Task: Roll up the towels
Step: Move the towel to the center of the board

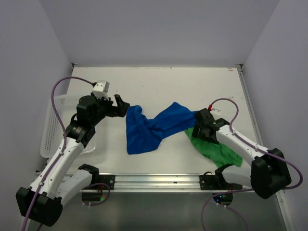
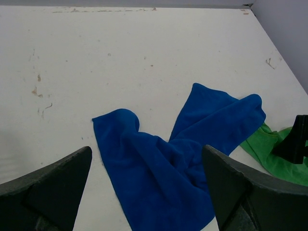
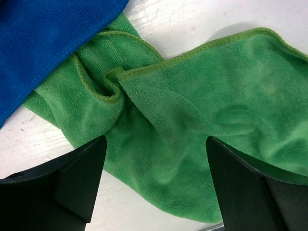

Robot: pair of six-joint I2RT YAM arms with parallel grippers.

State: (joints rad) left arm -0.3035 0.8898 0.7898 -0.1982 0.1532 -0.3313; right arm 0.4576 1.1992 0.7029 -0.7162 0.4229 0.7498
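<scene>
The blue towel (image 1: 147, 127) lies crumpled and twisted on the white table's middle, and its right end overlaps the green towel (image 1: 214, 149). My left gripper (image 1: 122, 107) hovers open at the blue towel's left end, holding nothing. The left wrist view shows the blue towel (image 2: 163, 168) spread between and beyond my open left gripper (image 2: 147, 149), with the green towel (image 2: 269, 149) at the right. My right gripper (image 1: 199, 126) stands open over the bunched green towel (image 3: 192, 120). In the right wrist view the right gripper (image 3: 155, 139) pinches nothing, and the blue towel (image 3: 43, 38) fills the upper left corner.
A white mesh basket (image 1: 50, 130) sits at the table's left edge under the left arm. A metal rail (image 1: 154, 180) runs along the near edge. Walls enclose the table on the left, back and right. The green towel reaches close to the near edge.
</scene>
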